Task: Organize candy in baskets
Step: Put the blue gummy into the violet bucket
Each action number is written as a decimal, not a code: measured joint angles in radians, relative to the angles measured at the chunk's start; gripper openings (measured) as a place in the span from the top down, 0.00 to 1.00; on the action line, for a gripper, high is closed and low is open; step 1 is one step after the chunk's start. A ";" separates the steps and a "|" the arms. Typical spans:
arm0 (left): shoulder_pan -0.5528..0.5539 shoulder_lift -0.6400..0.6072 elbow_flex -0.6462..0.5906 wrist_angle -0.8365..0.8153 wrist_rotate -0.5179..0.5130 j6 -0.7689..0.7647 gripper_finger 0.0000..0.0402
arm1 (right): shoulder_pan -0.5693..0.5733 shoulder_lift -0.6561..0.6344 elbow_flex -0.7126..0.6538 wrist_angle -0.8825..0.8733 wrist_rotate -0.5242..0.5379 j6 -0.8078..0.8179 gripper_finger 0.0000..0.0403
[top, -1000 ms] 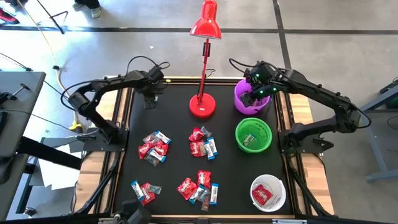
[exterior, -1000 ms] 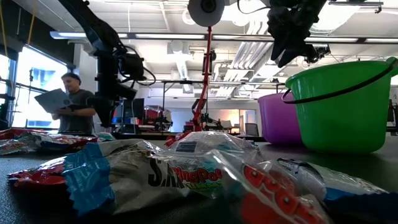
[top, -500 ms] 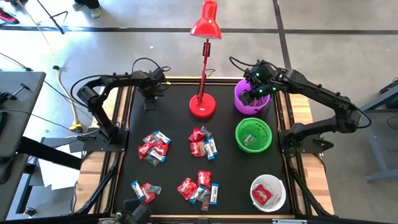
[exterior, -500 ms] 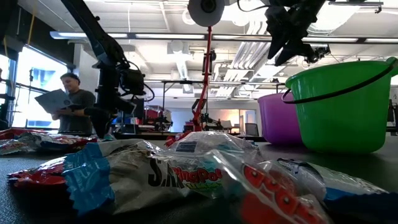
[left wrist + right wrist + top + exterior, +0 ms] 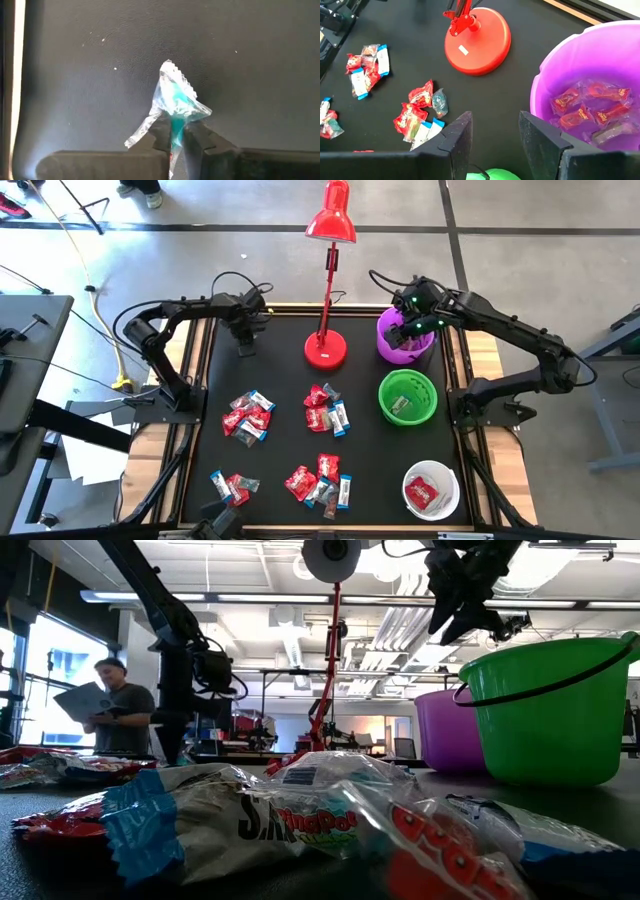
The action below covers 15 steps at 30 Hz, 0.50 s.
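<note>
My left gripper stands at the table's far left, pointing down, shut on a small candy in a clear and teal wrapper. My right gripper hangs open above the purple basket, which holds red candy. The green basket and the white basket stand nearer along the right side, each with candy in it. Loose candy lies in heaps on the black mat. My left gripper pinches the candy between its two fingers, coming from above and pointing down. The fingertips are on the wrapper's teal middle. Its crimped clear ends stick out past them. I cannot tell whether the candy is clear of the mat.
A red desk lamp stands with its round base at the far middle, between the two grippers; its shade reaches beyond the far edge. A person stands in the room behind the table. Bare mat lies between the heaps.
My left gripper has come down toward the mat at the far left and has turned a little about its own axis. My right gripper has stayed above the purple basket.
</note>
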 joint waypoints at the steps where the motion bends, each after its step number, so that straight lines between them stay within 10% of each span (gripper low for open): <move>1: 0.000 0.000 0.000 0.000 0.000 -0.021 0.98 | 0.000 0.000 0.000 0.000 0.000 0.000 0.61; 15: -0.048 -0.072 -0.004 0.017 0.259 -0.344 1.00 | 0.020 0.000 0.000 0.045 0.001 0.020 0.61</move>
